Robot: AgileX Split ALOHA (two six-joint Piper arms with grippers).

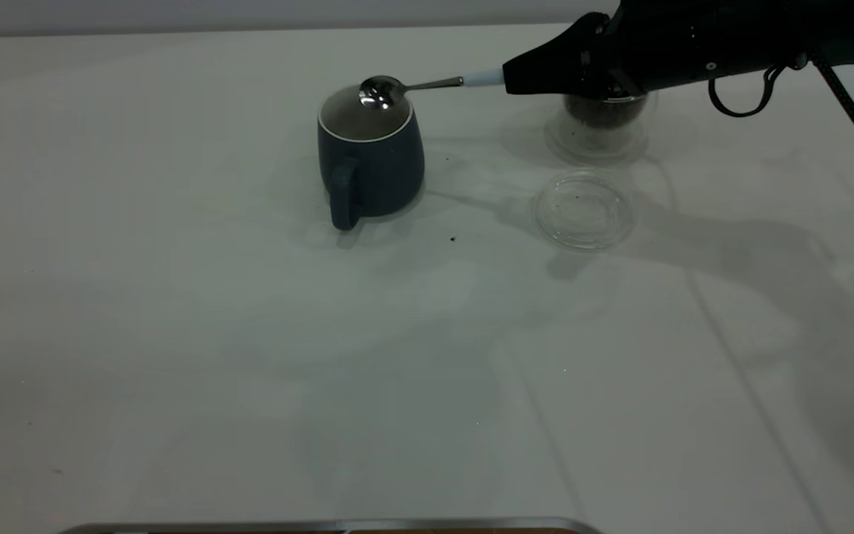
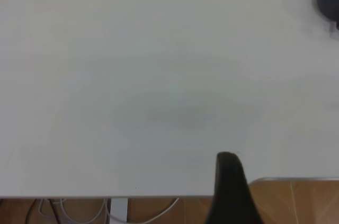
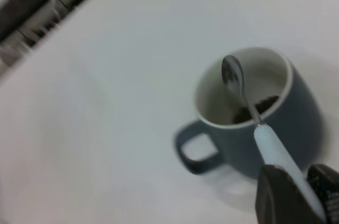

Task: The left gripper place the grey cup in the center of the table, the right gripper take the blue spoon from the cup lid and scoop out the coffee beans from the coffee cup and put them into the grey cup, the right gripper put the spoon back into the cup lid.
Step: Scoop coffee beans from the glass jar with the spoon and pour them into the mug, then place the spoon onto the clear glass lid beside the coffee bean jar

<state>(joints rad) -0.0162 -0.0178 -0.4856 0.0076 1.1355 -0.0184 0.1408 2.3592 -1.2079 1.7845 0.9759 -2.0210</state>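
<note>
We count one grey cup (image 1: 370, 167), one blue spoon (image 1: 412, 86), one clear coffee cup (image 1: 603, 122) and one clear cup lid (image 1: 583, 209) on the table (image 1: 249, 356).

The right hand (image 1: 507, 78) is clamped on the spoon's pale blue handle and holds it out level, so the steel bowl hangs over the grey cup's mouth, well ahead of the fingertips. The right wrist view shows the bowl bare and a small heap of coffee beans (image 3: 258, 107) lying in the bottom of the grey cup. The coffee cup sits directly under the hand, dark beans inside. The lid lies flat below and in front of the hand, near the coffee cup, with nothing in it. A stray bean (image 1: 453, 239) lies between the grey cup and the lid.

The left hand (image 2: 230, 189) hangs at the table's near edge, well apart from everything; it is open.
</note>
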